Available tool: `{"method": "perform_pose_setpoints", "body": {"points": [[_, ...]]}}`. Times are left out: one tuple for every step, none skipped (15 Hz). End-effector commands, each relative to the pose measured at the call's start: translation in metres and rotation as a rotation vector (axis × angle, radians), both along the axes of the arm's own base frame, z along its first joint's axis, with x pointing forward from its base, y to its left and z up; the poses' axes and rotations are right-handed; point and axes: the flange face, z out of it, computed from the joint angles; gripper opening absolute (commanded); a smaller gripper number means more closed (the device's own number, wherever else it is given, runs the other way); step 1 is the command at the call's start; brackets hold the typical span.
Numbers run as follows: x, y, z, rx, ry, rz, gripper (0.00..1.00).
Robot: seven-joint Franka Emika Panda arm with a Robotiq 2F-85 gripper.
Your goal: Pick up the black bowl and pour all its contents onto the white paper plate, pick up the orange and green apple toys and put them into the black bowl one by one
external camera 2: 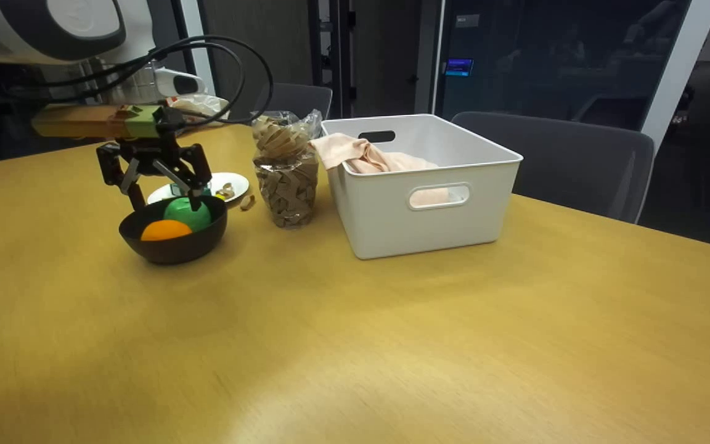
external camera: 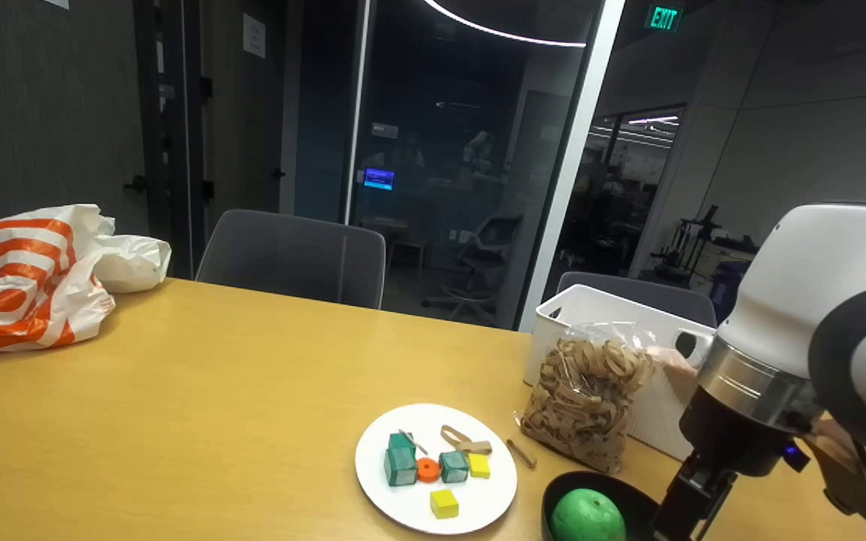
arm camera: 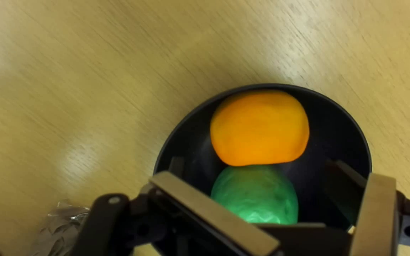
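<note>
The black bowl [external camera 2: 173,251] stands upright on the table and also shows in the wrist view [arm camera: 333,138]. The orange toy [arm camera: 260,128] and the green apple toy [arm camera: 256,195] lie in it side by side, touching. My gripper [external camera 2: 167,202] is over the bowl with its fingers spread. One finger is by the bowl's rim, the other in front of the green apple toy [external camera 2: 187,213]; whether it touches is unclear. The white paper plate [external camera: 388,502] lies beside the bowl. It holds yellow pieces [external camera: 444,503], teal blocks [external camera: 401,467], an orange-red ring [external camera: 428,470] and tan bands.
A clear bag of tan bands [external camera 2: 287,185] stands near the bowl and plate. Behind it is a white bin [external camera 2: 423,222] with a pink cloth [external camera 2: 379,157] over its edge. A loose tan band [external camera: 521,453] lies beside the plate. A white-and-orange shopping bag [external camera: 19,293] lies far off.
</note>
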Motion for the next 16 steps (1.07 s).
{"method": "perform_pose_setpoints", "body": {"points": [[-0.001, -0.013, 0.041, -0.063, 0.016, -0.036, 1.00], [0.000, -0.017, 0.051, -0.086, 0.027, -0.045, 1.00], [0.000, -0.019, 0.061, -0.105, 0.037, -0.050, 1.00], [0.000, -0.022, 0.071, -0.128, 0.045, -0.056, 1.00], [0.002, -0.024, 0.082, -0.142, 0.039, -0.067, 1.00], [0.003, -0.025, 0.093, -0.147, 0.035, -0.079, 1.00], [0.005, -0.025, 0.103, -0.134, 0.020, -0.088, 1.00], [0.006, -0.026, 0.113, -0.121, 0.015, -0.096, 1.00], [0.007, -0.026, 0.120, -0.114, 0.003, -0.102, 1.00], [0.009, -0.026, 0.124, -0.114, 0.001, -0.111, 1.00], [0.010, -0.026, 0.127, -0.116, -0.001, -0.122, 1.00], [0.011, -0.027, 0.127, -0.129, 0.013, -0.128, 1.00], [0.012, -0.028, 0.126, -0.139, 0.028, -0.131, 1.00], [0.009, -0.026, 0.117, -0.117, 0.020, -0.111, 1.00], [0.009, -0.027, 0.118, -0.121, 0.027, -0.115, 1.00], [0.009, -0.028, 0.118, -0.122, 0.030, -0.118, 1.00]]}}
